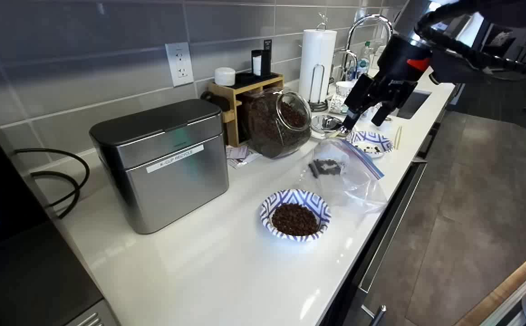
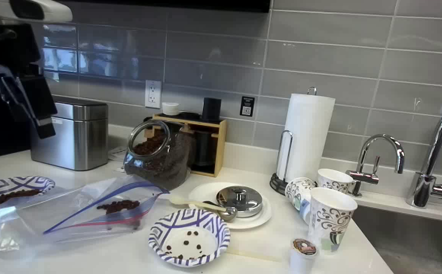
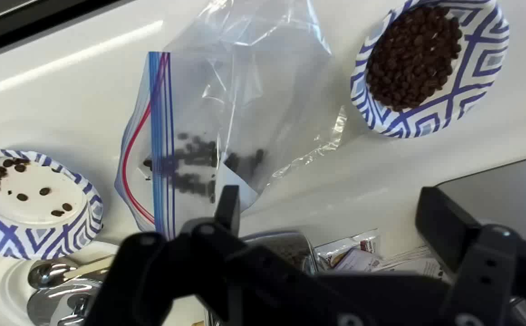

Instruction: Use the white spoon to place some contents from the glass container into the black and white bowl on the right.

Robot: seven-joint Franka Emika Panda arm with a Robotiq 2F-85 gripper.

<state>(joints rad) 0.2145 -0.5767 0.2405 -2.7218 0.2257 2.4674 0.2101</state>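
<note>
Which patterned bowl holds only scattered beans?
The patterned bowl nearer the paper towel roll; the other bowl, nearer the steel bin, holds heaped beans.

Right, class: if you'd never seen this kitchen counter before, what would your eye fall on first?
Probably the big glass jar of dark brown beans, in front of the wooden organizer. Next, perhaps, the black claw, hanging open above the counter. In an exterior view, the steel bin labelled "K-CUP RECYCLE" also stands out, by the tiled wall.

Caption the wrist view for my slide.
Open gripper, with a zip bag lying between a bowl of beans and a nearly empty bowl.
</note>
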